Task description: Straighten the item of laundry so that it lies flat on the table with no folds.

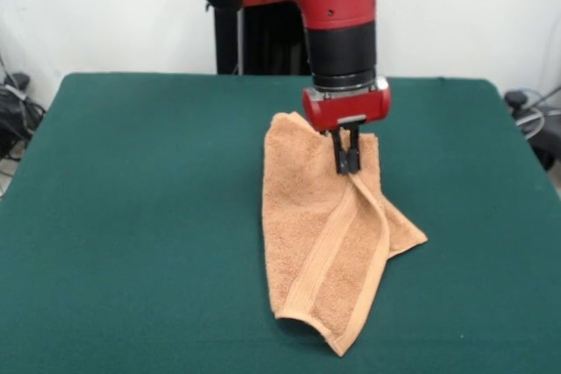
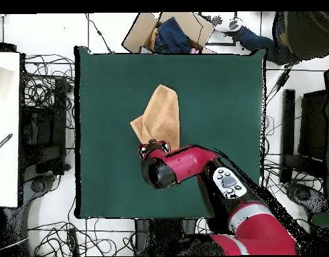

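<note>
The item of laundry (image 1: 326,251) is a light orange-tan terry towel, folded over itself on the dark green table (image 1: 131,216). One part of it is lifted, with a woven band and hemmed edge running down toward the near edge. My gripper (image 1: 348,162) is shut on the towel's raised fold near its far end, fingers pointing down. In the overhead view the towel (image 2: 160,110) lies near the table's (image 2: 214,100) middle, and the arm's wrist covers the gripper (image 2: 154,145) at the towel's lower end.
A cardboard box (image 2: 168,30) with dark cloth sits beyond the table's top edge in the overhead view. A person (image 2: 260,37) shows at the upper right there. Cables (image 2: 46,100) lie on the floor at both sides.
</note>
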